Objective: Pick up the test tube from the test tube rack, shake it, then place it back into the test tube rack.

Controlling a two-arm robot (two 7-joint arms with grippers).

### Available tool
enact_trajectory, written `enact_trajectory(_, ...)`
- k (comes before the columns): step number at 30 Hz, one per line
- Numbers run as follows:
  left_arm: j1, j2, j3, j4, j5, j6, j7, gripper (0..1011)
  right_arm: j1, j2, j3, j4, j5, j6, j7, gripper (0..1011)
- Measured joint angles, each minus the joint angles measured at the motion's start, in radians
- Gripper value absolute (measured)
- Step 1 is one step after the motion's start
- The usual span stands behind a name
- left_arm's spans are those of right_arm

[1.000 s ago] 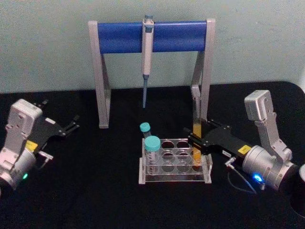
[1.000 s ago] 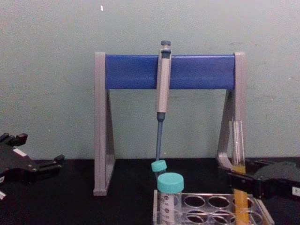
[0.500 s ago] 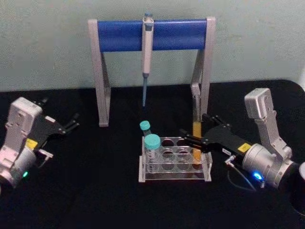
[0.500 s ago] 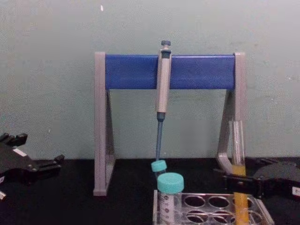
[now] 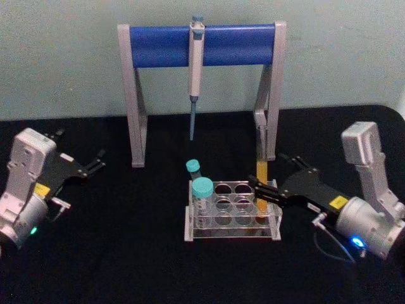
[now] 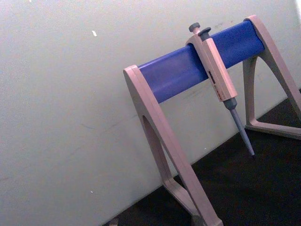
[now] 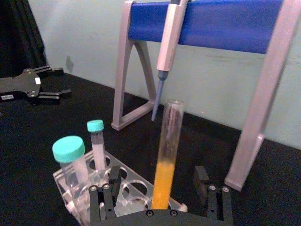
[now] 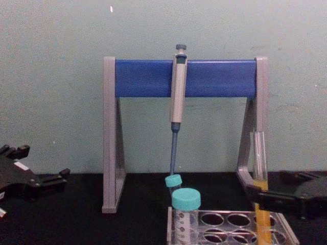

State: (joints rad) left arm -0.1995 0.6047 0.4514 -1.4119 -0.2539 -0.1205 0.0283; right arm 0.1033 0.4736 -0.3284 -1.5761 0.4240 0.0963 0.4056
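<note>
A: Starting nearest the robot, what is sitting on the black table (image 5: pixel 139 253)?

B: The test tube rack (image 5: pixel 231 216) is lying low at the front centre, and the test tube (image 5: pixel 261 183) is standing upright in its right-hand end, orange-yellow liquid filling its lower part. Two teal-capped tubes (image 5: pixel 202 201) are occupying the rack's left end.

A: And the right gripper (image 5: pixel 261 190)?

B: It is reaching in from the right at the tube's level. In the right wrist view its fingers (image 7: pixel 109 181) are standing apart on either side of the tube with a gap to each, so it is spread wide and holding nothing.

A: What is the left gripper (image 5: pixel 100 159) doing?

B: It is resting well off to the left, far from the rack, its fingers parted wide around nothing.

A: Farther back?

B: A grey-and-blue pipette stand (image 5: pixel 201 45) is straddling the table's rear edge, with a pipette (image 5: pixel 193 79) hanging from its bar against the pale wall (image 5: pixel 63 57)
</note>
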Motion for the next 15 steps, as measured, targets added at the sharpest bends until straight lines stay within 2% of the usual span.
enact_trajectory(2,0.000,0.000,0.000,0.000,0.000,0.000,0.000,1001,-0.036,0.021,0.022,-0.034,0.009,-0.004,-0.004,1000)
enact_trajectory(7,0.000,0.000,0.000,0.000,0.000,0.000,0.000,1001,-0.087,0.040,0.065,-0.073,0.020,-0.020,-0.030,1000)
enact_trajectory(12,0.000,0.000,0.000,0.000,0.000,0.000,0.000,1002,-0.117,0.037,0.100,-0.085,0.015,-0.040,-0.072,1000)
enact_trajectory(15,0.000,0.000,0.000,0.000,0.000,0.000,0.000,1001,-0.129,0.015,0.116,-0.076,-0.027,-0.061,-0.126,1000)
